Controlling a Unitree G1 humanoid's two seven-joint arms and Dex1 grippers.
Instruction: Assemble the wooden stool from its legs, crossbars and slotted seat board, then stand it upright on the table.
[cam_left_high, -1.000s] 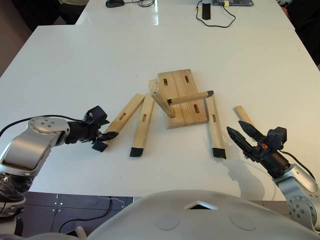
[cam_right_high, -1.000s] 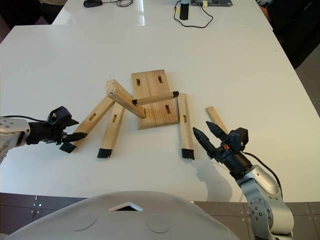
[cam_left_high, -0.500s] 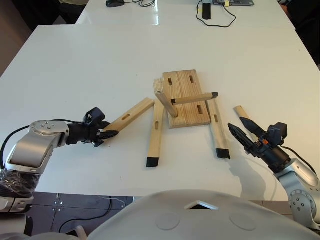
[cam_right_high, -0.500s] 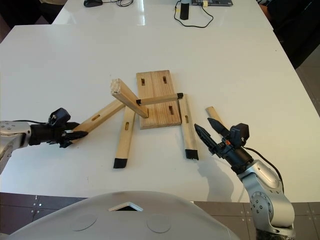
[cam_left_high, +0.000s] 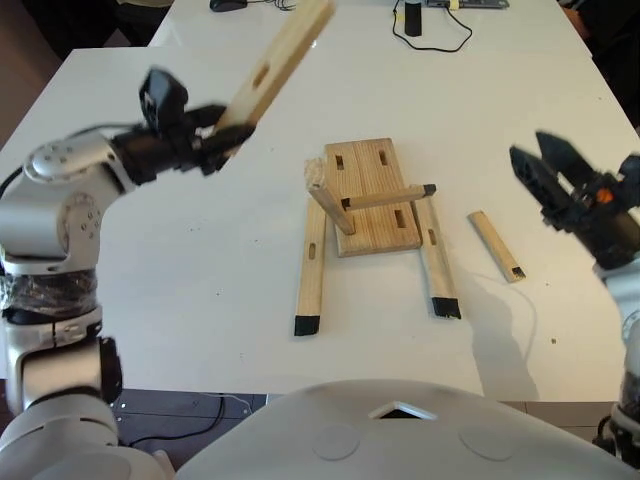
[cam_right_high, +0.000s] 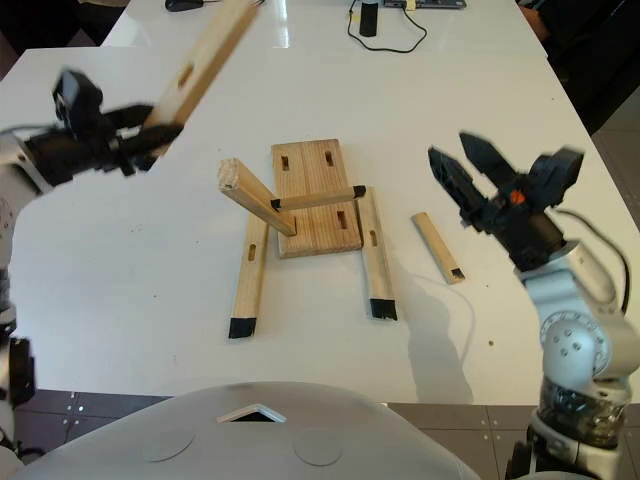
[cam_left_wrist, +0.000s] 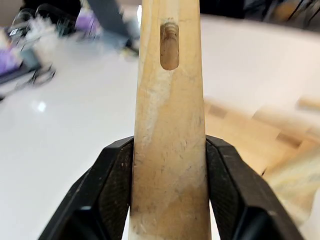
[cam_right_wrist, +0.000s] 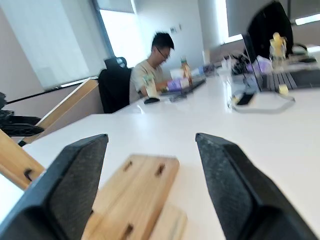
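The slotted seat board (cam_left_high: 362, 165) lies flat at mid-table. A leg (cam_left_high: 328, 203) leans up from its left edge, joined to a crossbar (cam_left_high: 385, 197) that spans the board. Two more legs (cam_left_high: 310, 265) (cam_left_high: 433, 262) lie flat on either side of the board, and a short crossbar (cam_left_high: 495, 245) rests to the right. My left gripper (cam_left_high: 215, 135) is raised over the table's left side, shut on the lower end of a slotted leg (cam_left_wrist: 170, 125) that points up and away. My right gripper (cam_left_high: 545, 170) hangs open in the air above the short crossbar, holding nothing.
A black adapter with a cable (cam_left_high: 412, 20) and a mouse (cam_left_high: 230, 6) sit at the far end of the white table (cam_left_high: 150, 260). The wide left and near parts of the tabletop are bare.
My left gripper has lifted its leg off the table, high and to the far left. My right arm has risen from the near right edge to above the short crossbar.
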